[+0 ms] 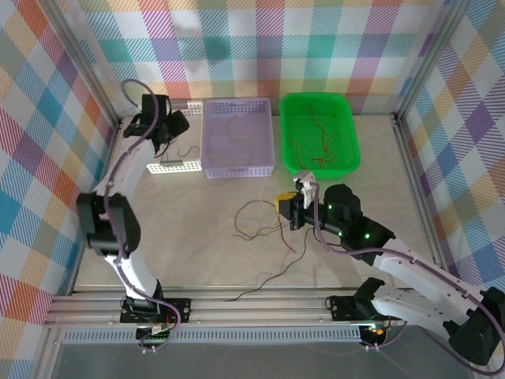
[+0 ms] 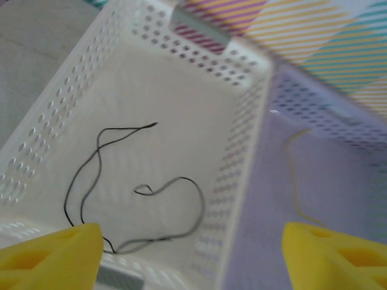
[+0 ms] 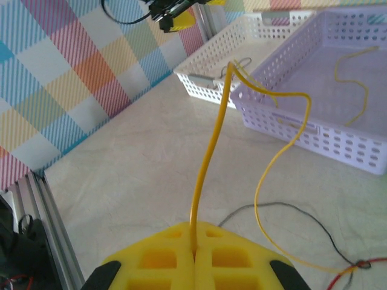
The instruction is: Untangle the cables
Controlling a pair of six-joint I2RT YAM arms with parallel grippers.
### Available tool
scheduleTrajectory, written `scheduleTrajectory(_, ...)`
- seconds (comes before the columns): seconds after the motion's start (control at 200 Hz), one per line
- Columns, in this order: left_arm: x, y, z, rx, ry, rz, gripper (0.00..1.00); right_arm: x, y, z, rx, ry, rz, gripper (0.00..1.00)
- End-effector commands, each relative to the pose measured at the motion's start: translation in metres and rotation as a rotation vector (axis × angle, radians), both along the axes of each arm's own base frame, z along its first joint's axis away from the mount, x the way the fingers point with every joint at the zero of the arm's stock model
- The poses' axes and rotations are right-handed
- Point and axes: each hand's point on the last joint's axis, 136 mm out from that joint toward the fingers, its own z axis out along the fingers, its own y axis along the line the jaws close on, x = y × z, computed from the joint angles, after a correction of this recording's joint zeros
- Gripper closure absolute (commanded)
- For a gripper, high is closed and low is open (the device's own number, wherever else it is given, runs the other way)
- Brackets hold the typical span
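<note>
Jaws of right gripper (image 3: 195, 257) clamp thin yellow wire (image 3: 207, 160); best drawn gently off red-and-black wire tangle (image 3: 360, 264); left gripper (image 2: 190, 254) gapes, empty.

A pale, mottled table (image 1: 197, 253) is enclosed on three sides by walls (image 1: 260, 47) patterned in pastel plaid. Aluminium posts (image 1: 88, 81) are set at the upper corners, and a slotted rail (image 1: 260, 308) is laid along the lower edge of the frame.

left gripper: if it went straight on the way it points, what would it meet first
Likely the floor of the white basket, around the loop of the black cable near the purple basket. The left gripper has its jaws open; depth is unclear.
</note>
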Motion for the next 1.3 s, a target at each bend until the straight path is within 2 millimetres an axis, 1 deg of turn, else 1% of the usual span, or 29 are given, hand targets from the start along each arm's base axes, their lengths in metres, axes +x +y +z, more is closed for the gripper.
scheduleTrajectory(0.0,-0.035,-0.015,0.029,-0.147,-0.037,-0.045,0.19,-0.003,0.003,0.029,0.028,0.015,0.012,1.0)
scheduleTrajectory(0.04,-0.047,-0.023,0.033,-0.18,-0.04,-0.067,0.18,-0.001,0.003,0.04,0.033,0.01,0.003,1.0)
scheduleTrajectory(0.05,-0.05,-0.024,0.034,-0.186,-0.04,-0.071,0.18,-0.001,0.003,0.04,0.032,0.011,0.001,1.0)
scheduleTrajectory(0.135,-0.076,-0.043,0.036,-0.254,-0.038,-0.131,0.18,0.003,0.005,0.064,0.032,0.007,-0.001,1.0)
scheduleTrajectory(0.155,-0.084,-0.048,0.039,-0.262,-0.043,-0.149,0.18,0.003,0.006,0.072,0.033,0.003,0.0,1.0)
scheduleTrajectory(0.23,-0.111,-0.063,0.043,-0.271,-0.051,-0.205,0.18,0.004,0.009,0.096,0.032,-0.007,0.015,1.0)
scheduleTrajectory(0.315,-0.139,-0.07,0.045,-0.257,-0.065,-0.25,0.18,0.006,0.011,0.124,0.039,-0.038,0.02,1.0)
scheduleTrajectory(0.435,-0.172,-0.069,0.044,-0.197,-0.05,-0.305,0.18,0.008,0.014,0.158,0.023,-0.074,0.029,1.0)
scheduleTrajectory(0.515,-0.188,-0.072,0.041,-0.178,-0.047,-0.359,0.18,0.01,0.018,0.173,0.013,-0.079,0.041,1.0)
scheduleTrajectory(0.585,-0.201,-0.082,0.039,-0.213,-0.062,-0.422,0.18,0.01,0.019,0.187,0.027,-0.099,0.046,1.0)
scheduleTrajectory(0.625,-0.208,-0.089,0.04,-0.245,-0.084,-0.458,0.18,0.013,0.021,0.191,0.036,-0.114,0.043,1.0)
scheduleTrajectory(0.65,-0.212,-0.093,0.04,-0.266,-0.096,-0.479,0.18,0.014,0.021,0.194,0.038,-0.117,0.039,1.0)
scheduleTrajectory(0.695,-0.219,-0.099,0.045,-0.293,-0.136,-0.513,0.18,0.012,0.022,0.202,0.044,-0.116,0.047,1.0)
scheduleTrajectory(0.745,-0.224,-0.101,0.046,-0.298,-0.16,-0.527,0.17,0.008,0.023,0.214,0.062,-0.126,0.069,1.0)
scheduleTrajectory(0.795,-0.228,-0.103,0.045,-0.296,-0.176,-0.547,0.17,0.01,0.023,0.222,0.071,-0.148,0.061,1.0)
scheduleTrajectory(0.885,-0.23,-0.1,0.032,-0.272,-0.153,-0.546,0.17,0.02,0.022,0.232,0.044,-0.183,0.024,1.0)
scheduleTrajectory(0.965,-0.23,-0.093,0.015,-0.237,-0.112,-0.513,0.17,0.024,0.028,0.243,0.035,-0.207,0.04,1.0)
scheduleTrajectory(1.01,-0.229,-0.091,0.01,-0.223,-0.098,-0.506,0.17,0.026,0.031,0.25,0.035,-0.222,0.043,1.0)
scheduleTrajectory(1.095,-0.23,-0.095,0.012,-0.233,-0.097,-0.522,0.17,0.028,0.035,0.266,0.036,-0.237,0.05,1.0)
scheduleTrajectory(1.215,-0.236,-0.111,0.02,-0.287,-0.12,-0.585,0.17,0.016,0.045,0.294,0.108,-0.276,0.137,1.0)
scheduleTrajectory(1.295,-0.241,-0.121,0.026,-0.331,-0.137,-0.613,0.17,0.025,0.049,0.301,0.108,-0.284,0.12,1.0)
